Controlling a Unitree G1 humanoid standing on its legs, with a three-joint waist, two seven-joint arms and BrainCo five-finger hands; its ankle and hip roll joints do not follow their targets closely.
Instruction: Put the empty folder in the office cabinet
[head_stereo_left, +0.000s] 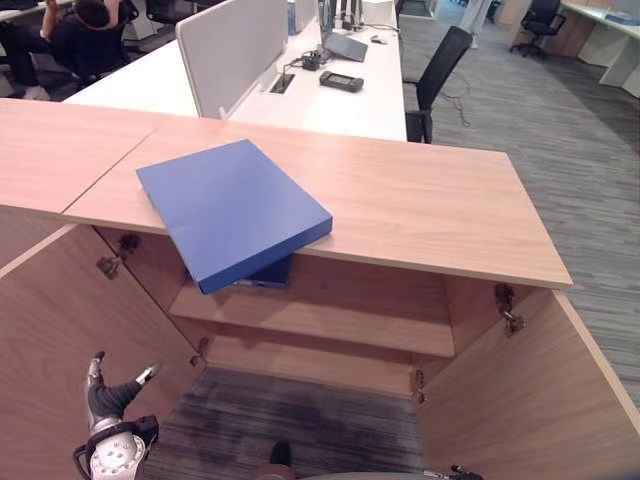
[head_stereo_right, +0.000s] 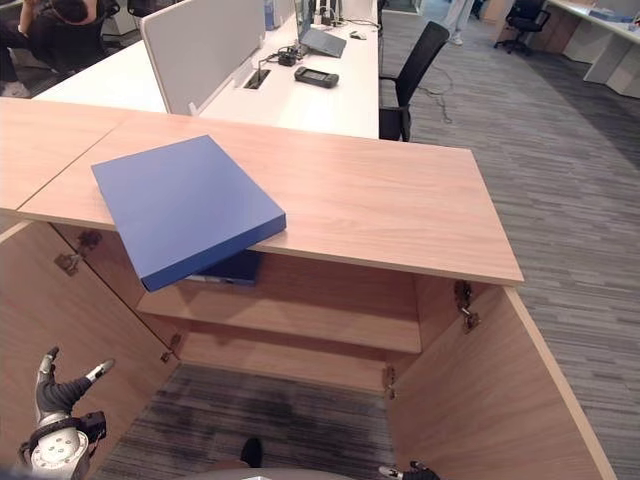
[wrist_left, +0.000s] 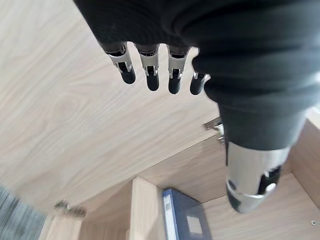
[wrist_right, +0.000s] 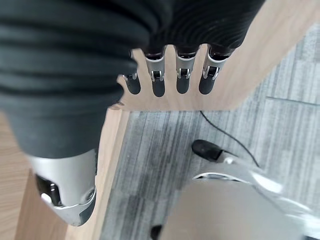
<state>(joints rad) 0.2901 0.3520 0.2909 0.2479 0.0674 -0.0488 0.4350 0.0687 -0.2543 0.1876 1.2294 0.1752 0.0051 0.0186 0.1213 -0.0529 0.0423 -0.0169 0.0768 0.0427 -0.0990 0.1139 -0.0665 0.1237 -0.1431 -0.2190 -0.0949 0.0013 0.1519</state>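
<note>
A flat blue folder (head_stereo_left: 232, 210) lies on the wooden top of the office cabinet (head_stereo_left: 430, 205), turned askew, its near corner hanging over the front edge. Both cabinet doors stand wide apart. My left hand (head_stereo_left: 108, 400) hangs low by the left door (head_stereo_left: 60, 330), well below the folder, fingers spread and holding nothing. In the right wrist view my right hand (wrist_right: 165, 75) hangs with straight fingers over the carpet beside the right door (head_stereo_left: 540, 400), also empty.
Inside, a shelf (head_stereo_left: 330, 320) carries another blue binder (head_stereo_left: 270, 275) at its left end, directly under the overhanging folder. Behind the cabinet are a white desk (head_stereo_left: 330, 100) with a divider, a black office chair (head_stereo_left: 435, 75) and a seated person (head_stereo_left: 80, 30).
</note>
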